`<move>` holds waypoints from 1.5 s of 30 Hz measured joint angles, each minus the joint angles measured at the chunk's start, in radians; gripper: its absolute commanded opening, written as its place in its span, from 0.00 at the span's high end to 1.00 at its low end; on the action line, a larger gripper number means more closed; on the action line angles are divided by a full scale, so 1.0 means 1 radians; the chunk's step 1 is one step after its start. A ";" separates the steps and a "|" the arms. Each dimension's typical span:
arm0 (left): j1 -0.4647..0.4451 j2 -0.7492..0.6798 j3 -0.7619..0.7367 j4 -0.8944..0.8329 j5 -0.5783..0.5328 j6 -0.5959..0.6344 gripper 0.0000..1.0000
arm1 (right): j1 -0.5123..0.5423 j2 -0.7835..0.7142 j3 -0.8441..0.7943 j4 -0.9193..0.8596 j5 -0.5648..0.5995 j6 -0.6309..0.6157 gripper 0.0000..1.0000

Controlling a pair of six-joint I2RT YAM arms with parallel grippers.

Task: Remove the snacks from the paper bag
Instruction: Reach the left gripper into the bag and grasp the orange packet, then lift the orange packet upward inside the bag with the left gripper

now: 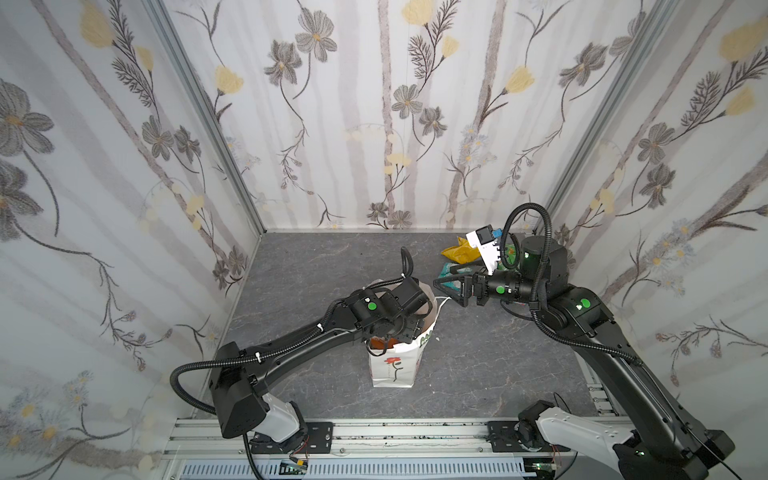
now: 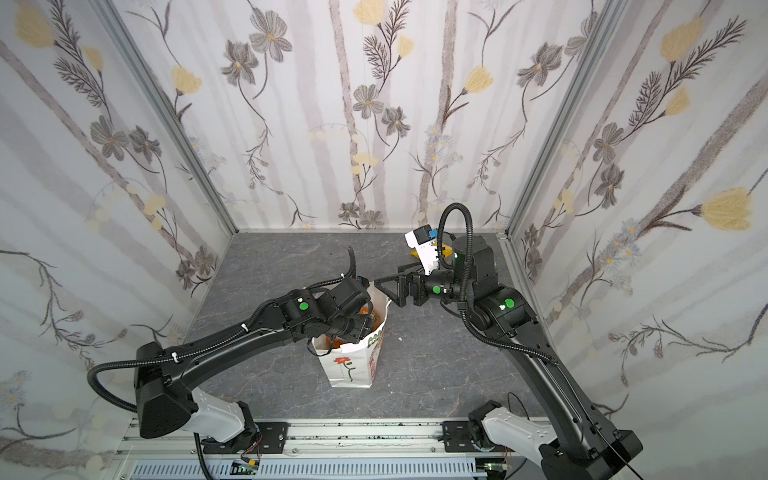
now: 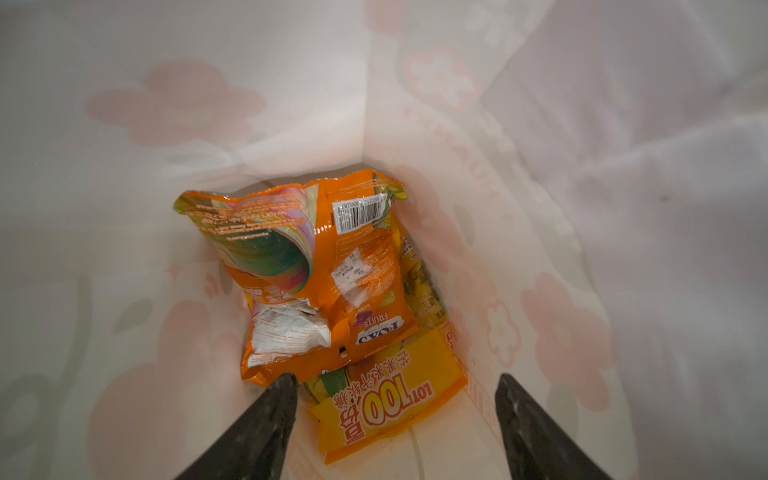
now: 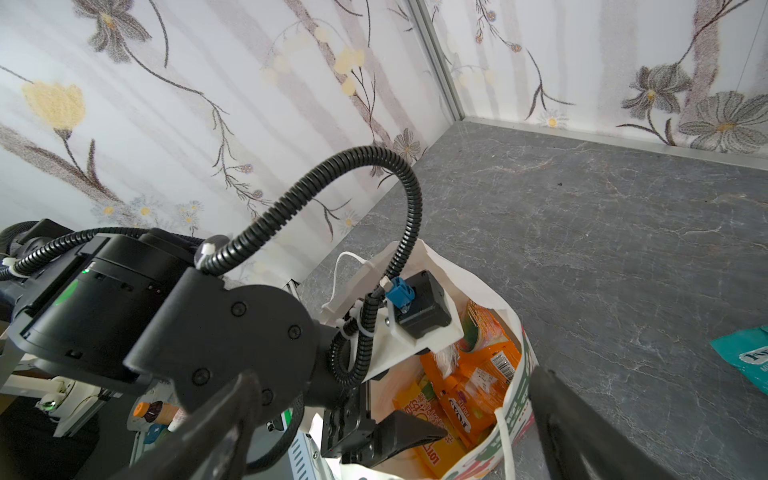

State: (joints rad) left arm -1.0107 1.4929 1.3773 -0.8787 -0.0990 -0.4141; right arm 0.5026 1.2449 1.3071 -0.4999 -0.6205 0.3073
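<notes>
The white paper bag [image 1: 392,368] [image 2: 349,368] with a red flower stands upright mid-table. My left gripper [image 3: 395,376] reaches down into it, open and holding nothing. Its fingertips [image 3: 284,386] hang well above an orange snack packet [image 3: 316,270] [image 4: 469,399] and a yellow one [image 3: 390,399] [image 4: 432,453] at the bottom. In both top views the bag and wrist hide its fingers. My right gripper [image 1: 446,286] [image 2: 388,286] [image 4: 395,372] hovers open and empty at the bag's far right rim [image 4: 515,399]. A yellow snack [image 1: 457,251] and a teal one [image 1: 449,270] [image 4: 744,357] lie on the table behind it.
Floral walls enclose the grey marble table [image 1: 316,270] on three sides. An aluminium rail [image 1: 374,432] with both arm bases runs along the front. A white cord handle [image 4: 345,270] hangs off the bag's rim. A green packet [image 1: 510,253] shows behind the right arm.
</notes>
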 measured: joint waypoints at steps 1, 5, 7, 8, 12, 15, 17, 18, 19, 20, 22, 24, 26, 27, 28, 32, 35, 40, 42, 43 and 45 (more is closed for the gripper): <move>0.000 0.000 -0.005 -0.001 0.003 0.002 0.23 | 0.000 -0.002 -0.003 -0.002 0.001 -0.002 0.00; 0.003 0.005 -0.016 -0.013 0.021 0.014 0.24 | -0.001 -0.006 -0.006 -0.007 0.003 -0.003 0.00; 0.007 0.024 -0.014 -0.019 0.020 0.014 0.24 | -0.001 -0.007 -0.007 -0.009 0.003 -0.003 0.00; 0.010 0.037 -0.012 -0.023 0.017 0.014 0.24 | -0.001 -0.008 -0.009 -0.010 0.003 -0.003 0.00; 0.013 0.068 -0.006 -0.033 0.000 0.014 0.24 | -0.001 -0.009 -0.020 -0.020 0.002 -0.020 0.00; 0.019 0.081 -0.005 -0.034 -0.010 0.008 0.24 | -0.001 -0.009 -0.034 -0.038 -0.002 -0.041 0.00; 0.023 0.087 -0.008 -0.032 -0.011 0.003 0.21 | -0.001 -0.009 -0.045 -0.050 -0.002 -0.056 0.00; 0.024 0.087 -0.015 -0.029 -0.013 0.001 0.18 | 0.000 -0.010 -0.050 -0.058 -0.002 -0.064 0.00; 0.025 0.087 -0.022 -0.029 -0.013 -0.001 0.16 | 0.000 -0.011 -0.053 -0.067 -0.002 -0.068 0.00; 0.029 0.089 -0.035 -0.026 -0.013 -0.003 0.13 | 0.000 -0.014 -0.057 -0.077 -0.001 -0.075 0.00; 0.035 0.089 -0.059 -0.018 -0.013 -0.006 0.10 | 0.000 -0.018 -0.060 -0.089 -0.001 -0.084 0.00; 0.045 0.088 -0.086 0.004 -0.012 -0.009 0.10 | 0.000 -0.023 -0.060 -0.097 0.002 -0.092 0.00; 0.055 0.088 -0.113 0.023 -0.008 -0.011 0.10 | 0.000 -0.028 -0.060 -0.105 0.003 -0.100 0.00; 0.059 0.088 -0.124 0.032 -0.003 -0.012 0.10 | 0.000 -0.030 -0.060 -0.111 0.004 -0.100 0.00; 0.062 0.088 -0.133 0.042 0.001 -0.012 0.10 | 0.000 -0.031 -0.060 -0.117 0.008 -0.102 0.00; 0.067 0.112 -0.143 0.069 0.014 -0.013 0.10 | 0.000 -0.031 -0.061 -0.126 0.019 -0.106 0.00; 0.067 0.136 -0.152 0.080 0.016 -0.012 0.11 | 0.000 -0.031 -0.062 -0.126 0.026 -0.106 0.00; 0.069 0.170 -0.166 0.111 0.012 -0.012 0.21 | 0.000 -0.031 -0.069 -0.127 0.026 -0.106 0.00; 0.070 0.181 -0.172 0.120 0.003 -0.012 0.25 | 0.000 -0.033 -0.070 -0.128 0.027 -0.106 0.00; 0.070 0.185 -0.176 0.125 0.002 -0.012 0.26 | 0.000 -0.035 -0.071 -0.128 0.029 -0.106 0.00; 0.070 0.191 -0.186 0.140 -0.002 -0.012 0.30 | 0.000 -0.037 -0.071 -0.128 0.029 -0.106 0.00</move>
State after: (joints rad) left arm -0.9409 1.6840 1.1915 -0.7387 -0.1005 -0.4263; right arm 0.5026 1.2076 1.2362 -0.6281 -0.5911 0.2008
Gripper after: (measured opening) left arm 0.731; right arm 0.996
